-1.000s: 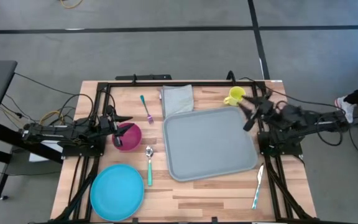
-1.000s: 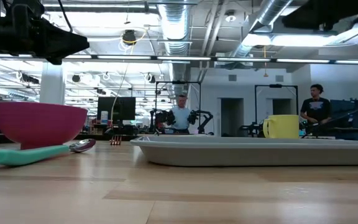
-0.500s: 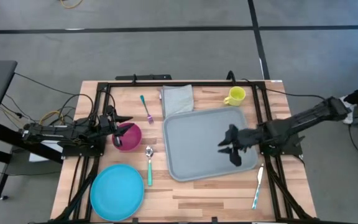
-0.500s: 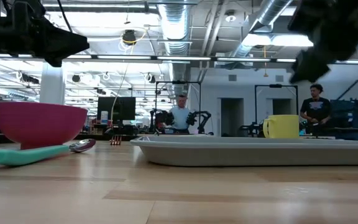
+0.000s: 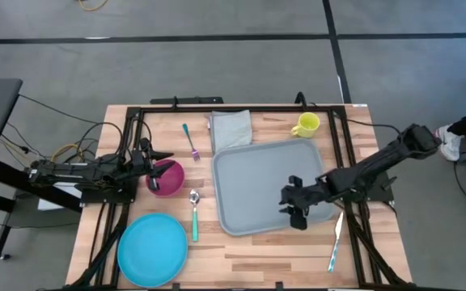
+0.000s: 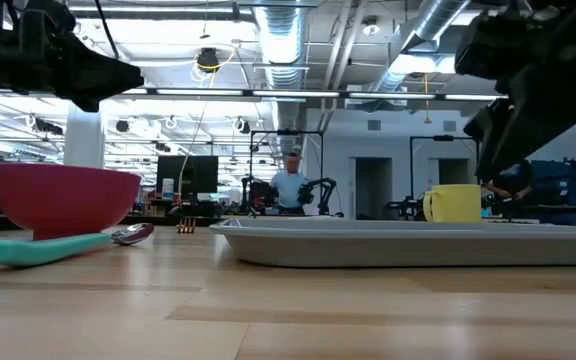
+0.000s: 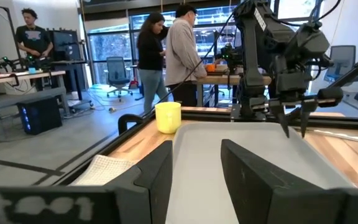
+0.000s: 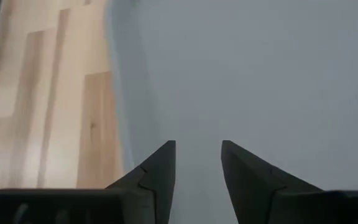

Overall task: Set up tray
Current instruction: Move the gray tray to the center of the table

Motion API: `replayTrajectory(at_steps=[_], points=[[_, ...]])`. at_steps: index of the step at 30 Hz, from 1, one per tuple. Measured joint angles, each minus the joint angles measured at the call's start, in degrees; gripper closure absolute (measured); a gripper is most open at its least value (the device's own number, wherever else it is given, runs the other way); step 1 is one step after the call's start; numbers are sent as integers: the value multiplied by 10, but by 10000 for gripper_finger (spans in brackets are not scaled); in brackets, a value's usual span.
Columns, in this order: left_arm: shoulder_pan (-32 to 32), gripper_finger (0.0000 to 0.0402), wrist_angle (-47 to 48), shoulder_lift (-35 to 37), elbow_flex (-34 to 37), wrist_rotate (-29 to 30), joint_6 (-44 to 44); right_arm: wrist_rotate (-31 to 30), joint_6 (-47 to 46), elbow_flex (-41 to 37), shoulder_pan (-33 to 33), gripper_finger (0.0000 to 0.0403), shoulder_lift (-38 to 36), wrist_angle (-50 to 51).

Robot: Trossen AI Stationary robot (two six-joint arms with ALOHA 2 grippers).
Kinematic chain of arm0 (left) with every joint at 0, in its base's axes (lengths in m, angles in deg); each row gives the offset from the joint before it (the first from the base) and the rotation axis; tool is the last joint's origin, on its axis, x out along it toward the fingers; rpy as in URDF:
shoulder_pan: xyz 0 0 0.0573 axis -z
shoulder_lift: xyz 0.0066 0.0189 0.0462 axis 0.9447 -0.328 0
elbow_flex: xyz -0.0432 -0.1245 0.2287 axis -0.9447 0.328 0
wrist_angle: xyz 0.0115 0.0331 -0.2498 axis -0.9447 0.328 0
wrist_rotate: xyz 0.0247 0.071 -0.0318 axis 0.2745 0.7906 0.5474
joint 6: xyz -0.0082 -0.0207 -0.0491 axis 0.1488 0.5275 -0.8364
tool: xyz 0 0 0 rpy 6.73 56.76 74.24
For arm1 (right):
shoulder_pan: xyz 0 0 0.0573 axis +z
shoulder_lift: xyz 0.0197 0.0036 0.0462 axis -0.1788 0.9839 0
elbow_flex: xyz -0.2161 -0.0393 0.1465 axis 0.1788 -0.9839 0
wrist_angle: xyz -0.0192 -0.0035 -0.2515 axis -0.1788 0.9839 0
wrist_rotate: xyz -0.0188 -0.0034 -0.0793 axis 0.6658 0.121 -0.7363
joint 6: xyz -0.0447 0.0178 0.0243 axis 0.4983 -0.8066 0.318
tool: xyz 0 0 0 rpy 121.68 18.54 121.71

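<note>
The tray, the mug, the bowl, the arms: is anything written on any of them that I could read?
None that can be read.
Tray: plain grey, no marking.
Yellow mug, pink bowl, blue plate: no lettering shows.
Left gripper: pale characters on the mount beneath it, too blurred to read.

The right arm's dark two-finger gripper has swung away from the yellow mug at the table's back corner and out across the large flat grey plastic tray; it now hangs over the tray's near right part, fingers parted and pointing down at its near rim
</note>
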Motion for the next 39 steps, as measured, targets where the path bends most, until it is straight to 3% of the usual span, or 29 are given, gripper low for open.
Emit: replayTrajectory(at_steps=[6,14,28,32,39], points=[[0,274,14,0,0,0,-26,-51,-20,0,-16,304,73,10],[0,274,44,0,0,0,-39,-31,-14,3,-20,396,153,-16],[0,274,51,0,0,0,-39,44,-31,0,-19,402,191,-189],[0,274,51,0,0,0,-39,54,-25,14,-19,402,206,-175],[0,274,57,0,0,0,-39,18,21,57,-25,403,190,-89]])
